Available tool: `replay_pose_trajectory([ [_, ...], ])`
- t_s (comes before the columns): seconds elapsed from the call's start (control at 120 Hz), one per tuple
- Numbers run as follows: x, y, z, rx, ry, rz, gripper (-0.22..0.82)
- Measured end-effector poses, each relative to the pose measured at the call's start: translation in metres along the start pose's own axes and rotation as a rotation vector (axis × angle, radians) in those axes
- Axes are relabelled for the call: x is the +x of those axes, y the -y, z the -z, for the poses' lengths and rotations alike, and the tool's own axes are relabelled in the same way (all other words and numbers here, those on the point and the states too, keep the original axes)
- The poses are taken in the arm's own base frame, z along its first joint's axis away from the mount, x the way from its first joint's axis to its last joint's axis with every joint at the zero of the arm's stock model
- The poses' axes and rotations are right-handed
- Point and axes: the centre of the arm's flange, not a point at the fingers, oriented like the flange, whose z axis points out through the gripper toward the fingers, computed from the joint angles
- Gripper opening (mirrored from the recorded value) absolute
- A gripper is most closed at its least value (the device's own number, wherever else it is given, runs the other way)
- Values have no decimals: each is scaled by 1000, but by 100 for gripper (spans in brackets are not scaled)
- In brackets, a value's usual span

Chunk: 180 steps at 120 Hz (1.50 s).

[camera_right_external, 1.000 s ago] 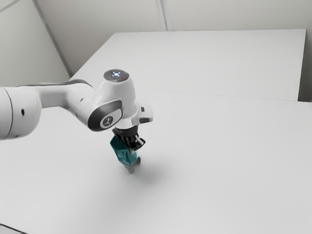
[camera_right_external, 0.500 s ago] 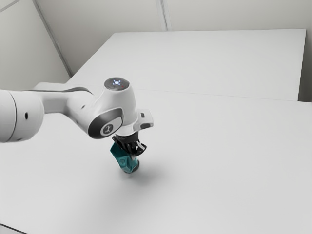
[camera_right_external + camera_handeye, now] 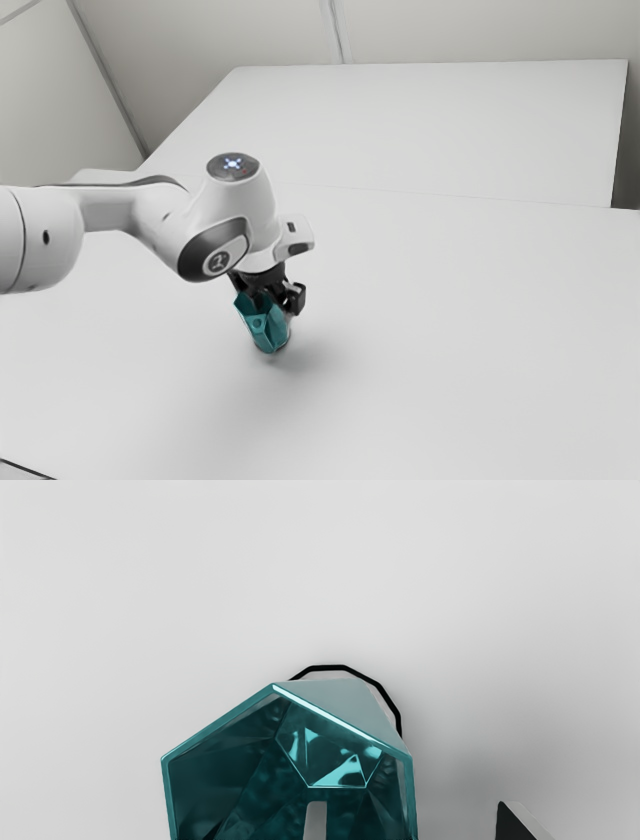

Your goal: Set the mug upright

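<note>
Hand [image 3: 279, 296] at the teal mug [image 3: 268, 328], fingers apart, one over its mouth, one outside. Mug on desk [image 3: 430, 350], mouth up, leaning toward the exterior view's left.

Arm [image 3: 105, 207] comes in from ext. view's left edge, big rounded joint [image 3: 42, 240] right at that edge, then a slim link running approx. level to the wrist [image 3: 238, 205]. Wrist's upright-ish w/ a slight lean, its lower end toward ext. view's right; round dark cap [image 3: 232, 166] on top, lights on. Dark ring w/ logo on the side facing the cam. Black gripper [image 3: 278, 303] hangs below, pointing down. In wrist view, both fingertips [image 3: 316, 822] show at the bottom edge, well apart, i.e. fingers open.
</note>
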Motion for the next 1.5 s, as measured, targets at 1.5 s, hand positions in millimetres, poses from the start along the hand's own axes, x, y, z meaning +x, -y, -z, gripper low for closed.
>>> replay_pose_trajectory([
  [1.5, 61, 78, 210, -129, 106, 185, 58],
])
